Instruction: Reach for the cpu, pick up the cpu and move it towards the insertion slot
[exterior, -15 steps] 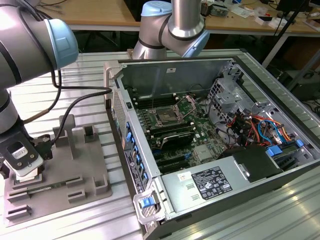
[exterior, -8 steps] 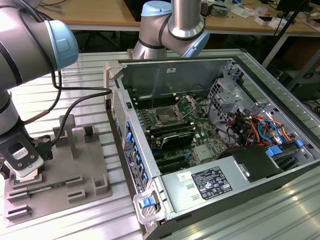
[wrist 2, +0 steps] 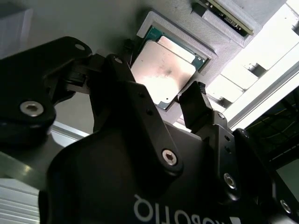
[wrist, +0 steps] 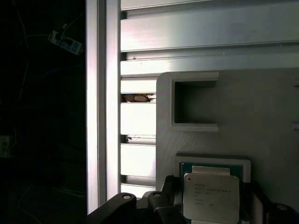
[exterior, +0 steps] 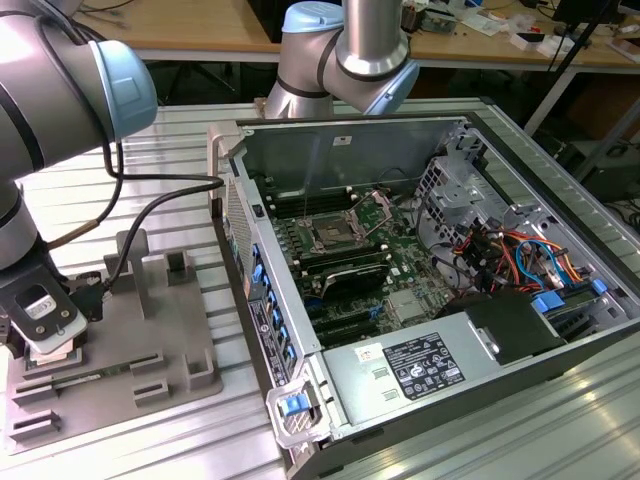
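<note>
Claw [wrist 2: 158, 80]: black, two fingers, jaws spread, one finger [wrist 2: 122, 81] standing at either side of the cpu [wrist 2: 162, 70]; nothing lifted; contact with the chip's edges cannot be told.
Cpu: silvery top, green border, lying flat in a square recess of the grey plastic fixture [exterior: 150, 330], directly beneath the claw in both wrist views.
Fixture: rests on the ribbed metal surface [exterior: 180, 140], at the exterior view's left.
Computer case [exterior: 350, 130]: open, just beside the fixture.
Insertion slot [exterior: 330, 237]: metal-framed, on the green board inside the case, well apart from the cpu.
</note>
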`<state>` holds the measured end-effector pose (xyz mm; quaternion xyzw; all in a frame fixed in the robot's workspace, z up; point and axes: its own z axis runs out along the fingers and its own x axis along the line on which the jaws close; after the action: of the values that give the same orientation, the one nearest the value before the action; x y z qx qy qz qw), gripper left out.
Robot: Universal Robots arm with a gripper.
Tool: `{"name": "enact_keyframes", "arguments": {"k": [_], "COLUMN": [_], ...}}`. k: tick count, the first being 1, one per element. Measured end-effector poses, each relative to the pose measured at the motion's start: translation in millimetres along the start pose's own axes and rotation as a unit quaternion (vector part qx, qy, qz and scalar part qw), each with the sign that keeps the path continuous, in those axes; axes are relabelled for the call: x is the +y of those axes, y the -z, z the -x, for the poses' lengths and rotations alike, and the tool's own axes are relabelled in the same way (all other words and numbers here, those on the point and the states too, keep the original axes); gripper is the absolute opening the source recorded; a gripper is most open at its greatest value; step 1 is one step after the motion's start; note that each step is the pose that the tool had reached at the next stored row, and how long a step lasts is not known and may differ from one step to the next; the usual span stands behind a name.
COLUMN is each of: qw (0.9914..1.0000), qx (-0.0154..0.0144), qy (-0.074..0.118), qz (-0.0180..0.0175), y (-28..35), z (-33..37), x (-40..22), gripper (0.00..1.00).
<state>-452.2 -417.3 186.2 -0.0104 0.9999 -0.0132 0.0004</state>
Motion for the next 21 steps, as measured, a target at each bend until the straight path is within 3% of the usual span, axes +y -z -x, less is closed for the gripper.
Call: {"name": "enact_keyframes", "arguments": {"k": [15,17,21], "qw": [0.99996,0.99996,0.99996], "qx": [0.0004,0.0004,0.0004], "qy": [-0.009,-0.009,-0.009], "qz": [-0.0001,-0.0001,-0.0001], "y": [-0.3,-0.3,-0.3], "z": [-0.1,-0.1,0.3], "x": [-1.8,-1.9,-1.9], "gripper": [0.66,0.58,0.55]}}
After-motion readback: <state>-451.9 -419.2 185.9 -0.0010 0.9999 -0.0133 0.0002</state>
